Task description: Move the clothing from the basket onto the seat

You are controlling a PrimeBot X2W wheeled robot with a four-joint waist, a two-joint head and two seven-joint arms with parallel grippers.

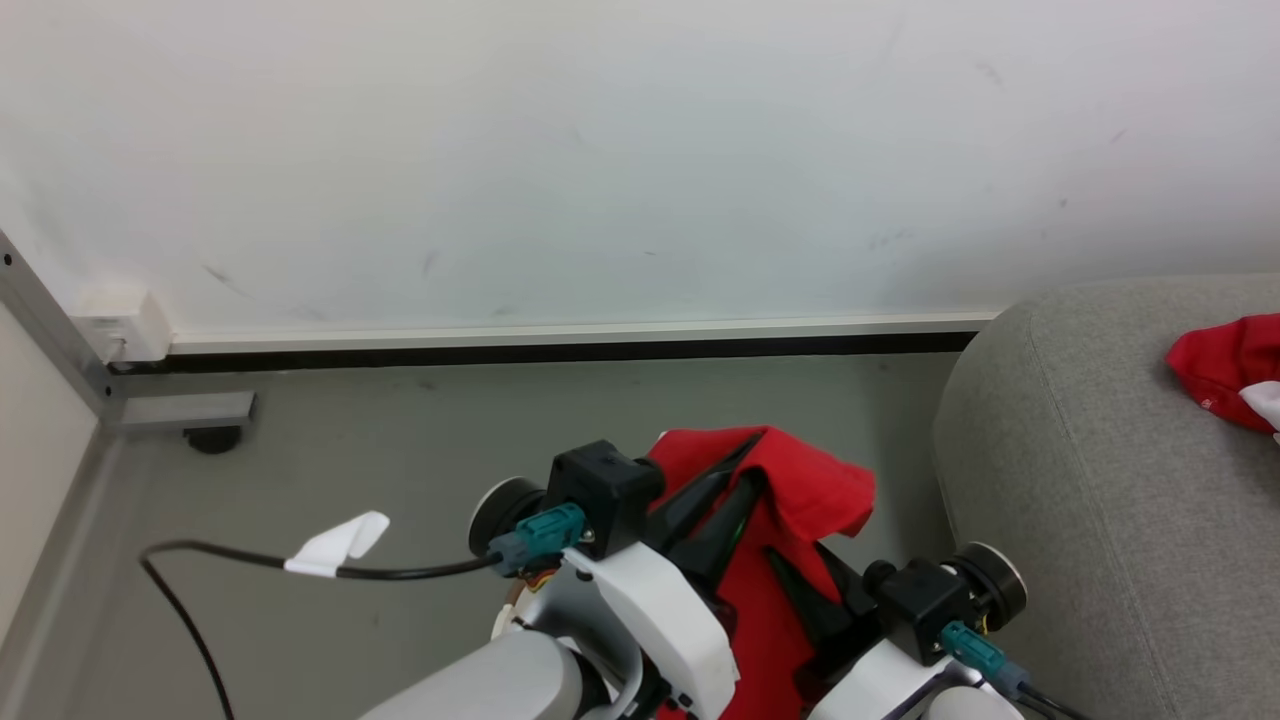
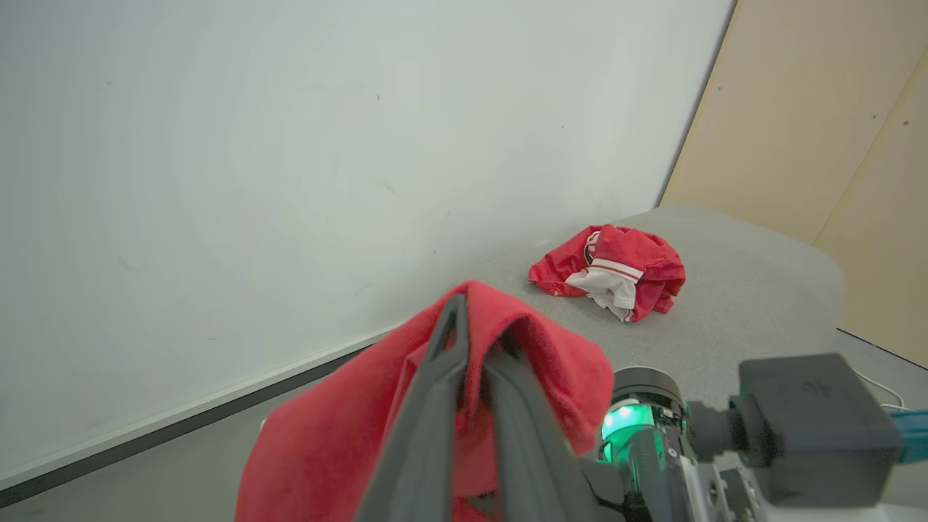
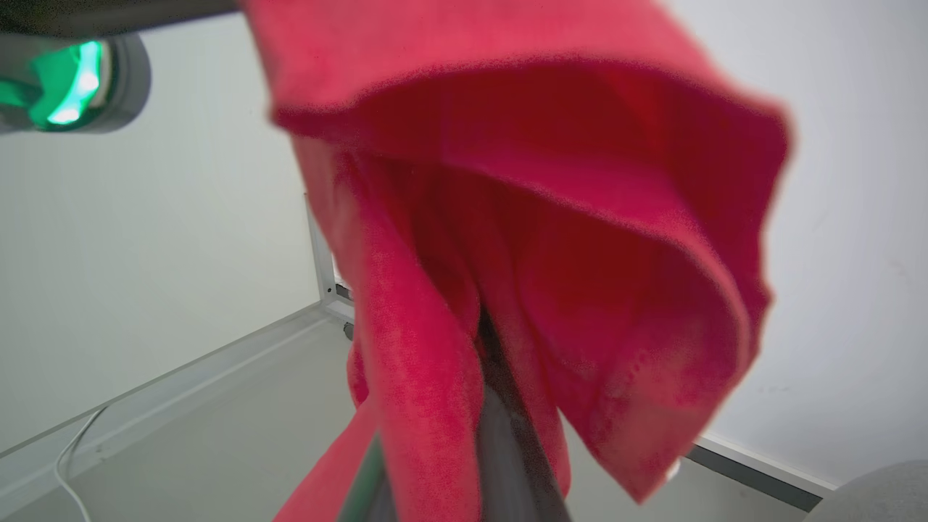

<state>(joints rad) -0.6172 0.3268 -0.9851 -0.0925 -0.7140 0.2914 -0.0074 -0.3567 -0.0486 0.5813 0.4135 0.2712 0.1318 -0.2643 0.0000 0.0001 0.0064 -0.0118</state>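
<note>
Held high, apparently to clear the grey sofa's rounded end, the red garment hangs over the floor just beside it. The left gripper's jaws pinch its top fold. The right gripper's jaws are pressed together on cloth lower down. Another red-and-white garment lies toward the seat's wall-side edge. A black cable trails well aside.

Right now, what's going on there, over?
Left gripper and right gripper shut on red garment, held aloft. Second garment on sofa. Nothing seen blocking the way.
</note>
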